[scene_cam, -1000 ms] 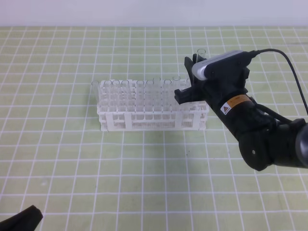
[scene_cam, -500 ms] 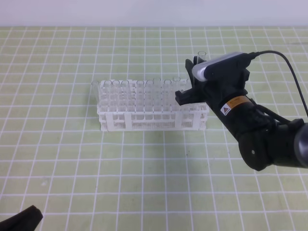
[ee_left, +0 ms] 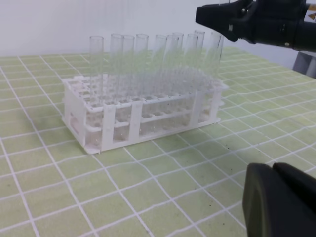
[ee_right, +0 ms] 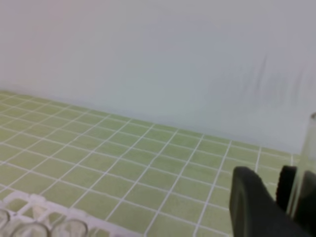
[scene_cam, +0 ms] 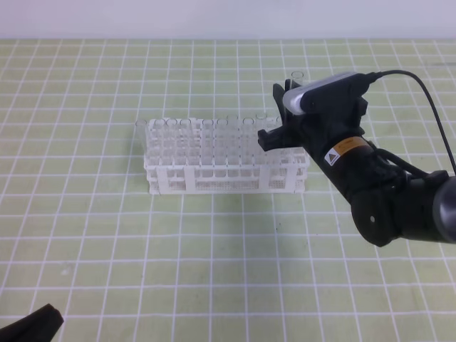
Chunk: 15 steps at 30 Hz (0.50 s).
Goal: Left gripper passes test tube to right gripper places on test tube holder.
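The test tube holder [scene_cam: 214, 174] is a white lattice rack on the green gridded mat, with several clear tubes standing in it. My right gripper [scene_cam: 279, 115], black with a silver-grey plate, hovers over the rack's right end, shut on the test tube [scene_cam: 298, 77]; the tube's rim pokes up behind it. In the left wrist view the right gripper [ee_left: 210, 15] is at the top right, and the test tube [ee_left: 216, 52] hangs upright below it at the holder's [ee_left: 113, 116] right end. The right wrist view has black fingers [ee_right: 249, 202] beside the test tube [ee_right: 307, 158]. My left gripper [scene_cam: 32, 326] rests low in the near left corner.
The green mat with white grid lines covers the table; a pale wall stands behind it. A black cable [scene_cam: 427, 92] arcs from the right arm. The left gripper's dark, blurred finger [ee_left: 279, 197] fills the lower right of the left wrist view.
The right gripper with the tube has edged very slightly left over the rack's right end. The left gripper has not moved.
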Motion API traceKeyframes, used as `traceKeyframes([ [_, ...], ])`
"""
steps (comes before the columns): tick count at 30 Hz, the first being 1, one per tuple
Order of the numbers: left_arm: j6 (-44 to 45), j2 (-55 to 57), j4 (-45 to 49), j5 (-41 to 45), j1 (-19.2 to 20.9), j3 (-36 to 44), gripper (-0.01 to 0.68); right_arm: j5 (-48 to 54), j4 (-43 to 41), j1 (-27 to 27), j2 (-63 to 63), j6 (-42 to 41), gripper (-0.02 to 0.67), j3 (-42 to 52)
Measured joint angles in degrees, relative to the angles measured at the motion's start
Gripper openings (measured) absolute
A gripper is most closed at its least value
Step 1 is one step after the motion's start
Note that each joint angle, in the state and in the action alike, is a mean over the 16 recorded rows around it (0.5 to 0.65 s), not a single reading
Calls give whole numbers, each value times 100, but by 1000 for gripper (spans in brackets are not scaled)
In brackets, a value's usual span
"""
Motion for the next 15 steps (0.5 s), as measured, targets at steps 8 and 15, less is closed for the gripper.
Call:
traceKeyframes([
  [8,0,22,0,8,0,-7,0,108,-53,-4,12,47,9,-55],
  [15,0,15,0,4,0,0,0,154,-144,-5,15,98,9,-72],
])
